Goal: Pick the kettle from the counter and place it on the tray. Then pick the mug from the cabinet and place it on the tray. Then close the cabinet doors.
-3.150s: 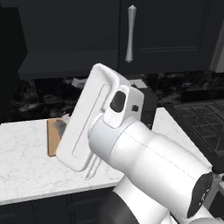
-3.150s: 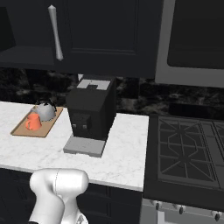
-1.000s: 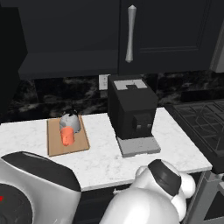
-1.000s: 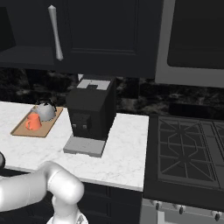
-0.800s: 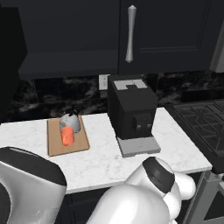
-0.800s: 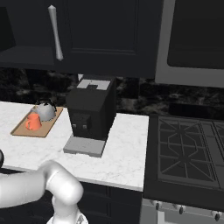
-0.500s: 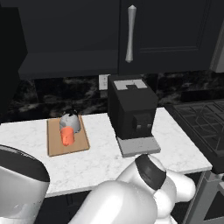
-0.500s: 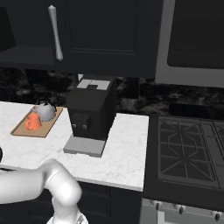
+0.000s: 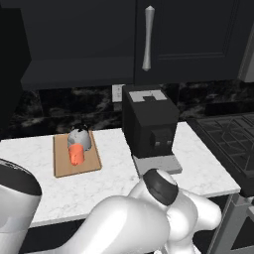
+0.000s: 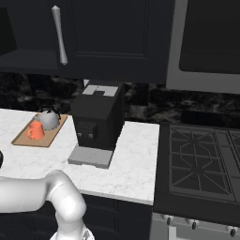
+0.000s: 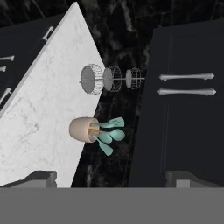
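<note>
Jaws stand wide apart and hold nothing; my gripper (image 11: 111,177) shows in the hand view as two grey fingertips at the bottom edge, looking along a stretch of marble counter (image 11: 39,118) toward a tan pot of teal kitchen utensils (image 11: 94,131), three wire baskets (image 11: 111,78) and a pair of shut dark doors with two silver bar handles (image 11: 186,84). On the tray (image 9: 77,161), which lies at about nine o'clock from the coffee machine (image 9: 149,121) in the left base view, the kettle (image 9: 80,139) and the mug (image 9: 76,155) sit together, the orange mug just in front of the kettle. I judge both placing steps done. The cabinet door (image 9: 193,39) over the coffee machine looks flush and shut; the cabinet's left door still stands open, so the closing is not finished. Against three seconds ago, my arm has swung down out from in front of the tray, while kettle, mug and tray have not moved.
</note>
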Motion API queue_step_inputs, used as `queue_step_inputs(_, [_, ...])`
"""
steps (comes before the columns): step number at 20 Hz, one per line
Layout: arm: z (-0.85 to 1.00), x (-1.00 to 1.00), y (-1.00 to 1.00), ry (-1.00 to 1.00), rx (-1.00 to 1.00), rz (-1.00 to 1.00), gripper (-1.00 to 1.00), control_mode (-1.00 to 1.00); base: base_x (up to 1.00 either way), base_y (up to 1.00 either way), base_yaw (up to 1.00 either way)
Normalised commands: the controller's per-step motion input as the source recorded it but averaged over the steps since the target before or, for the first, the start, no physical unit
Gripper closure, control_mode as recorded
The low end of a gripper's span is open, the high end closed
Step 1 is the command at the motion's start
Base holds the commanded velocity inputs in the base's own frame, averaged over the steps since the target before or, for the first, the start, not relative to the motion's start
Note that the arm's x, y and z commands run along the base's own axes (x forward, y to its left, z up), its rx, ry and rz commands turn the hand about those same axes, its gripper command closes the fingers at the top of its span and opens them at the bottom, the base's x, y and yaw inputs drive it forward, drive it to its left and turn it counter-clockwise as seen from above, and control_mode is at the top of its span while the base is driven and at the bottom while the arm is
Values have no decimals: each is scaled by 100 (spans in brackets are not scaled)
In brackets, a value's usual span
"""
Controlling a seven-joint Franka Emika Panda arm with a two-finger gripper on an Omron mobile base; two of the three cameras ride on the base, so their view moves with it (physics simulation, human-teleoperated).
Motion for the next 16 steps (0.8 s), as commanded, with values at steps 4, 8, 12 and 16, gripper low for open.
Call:
queue_step_inputs(4, [-12, 33, 0, -5, 0, 0, -100, -100, 0, 0, 0])
queue_step_inputs(8, [0, 23, 0, -7, 1, 0, -100, -100, 0, 0, 0])
queue_step_inputs(12, [0, 15, -6, -12, 2, -2, -100, -100, 0, 0, 0])
queue_step_inputs(16, [0, 14, -13, -13, 0, -6, -100, -100, 0, 0, 0])
